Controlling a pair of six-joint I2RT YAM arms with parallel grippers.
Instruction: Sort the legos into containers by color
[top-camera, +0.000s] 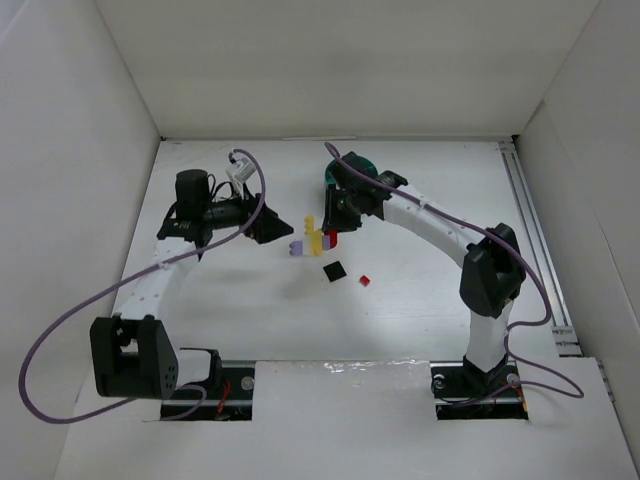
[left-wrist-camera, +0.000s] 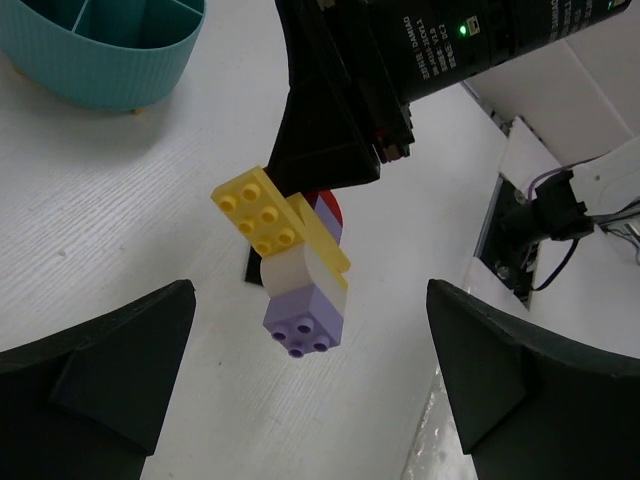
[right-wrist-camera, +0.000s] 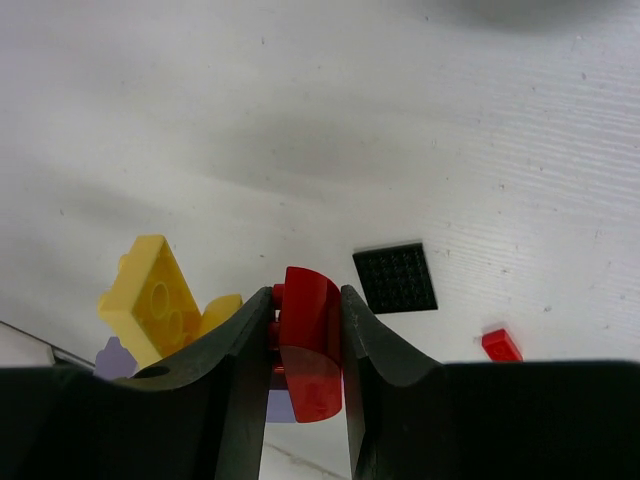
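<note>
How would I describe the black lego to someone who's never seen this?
From the teal dish, come down the table toward its near edge, past the right tool and the clump it holds. Just beyond lies the black lego, a small red brick to its right. It alone is a thin, flat, black square.

White walls (top-camera: 330, 60) box in a white table (top-camera: 420, 300) on three sides; a metal rail (top-camera: 537, 250) lines its right edge.

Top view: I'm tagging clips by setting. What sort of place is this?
Probably a robot test cell: a white table boxed in by plain white panels, a left arm and a right arm bolted at its near edge, and the right gripper pinching a red brick.
</note>
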